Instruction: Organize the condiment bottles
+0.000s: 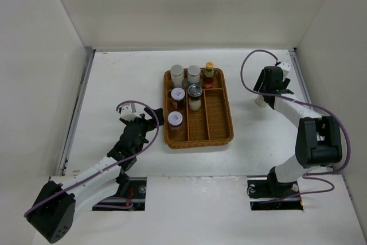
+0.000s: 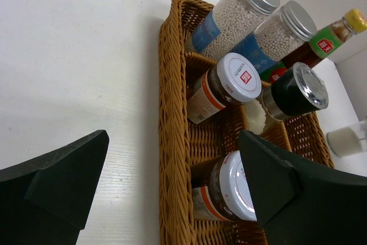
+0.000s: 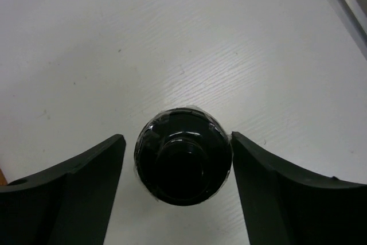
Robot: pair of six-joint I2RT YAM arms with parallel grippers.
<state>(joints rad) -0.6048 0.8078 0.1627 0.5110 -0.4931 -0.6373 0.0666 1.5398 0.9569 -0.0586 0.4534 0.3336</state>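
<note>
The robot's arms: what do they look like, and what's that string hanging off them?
The left arm and right arm are slim white tubes joined by chunky black joint housings. A thin purple cable loops loosely along each arm. The left gripper and right gripper each end in two matte black, wedge-shaped fingers.

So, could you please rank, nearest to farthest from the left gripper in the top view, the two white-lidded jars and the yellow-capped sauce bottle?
1. White-lidded jar, near-left compartment of the wicker tray, beside the left gripper.
2. Second white-lidded jar, same compartment, farther back.
3. Yellow-capped sauce bottle, far row's right end.
</note>
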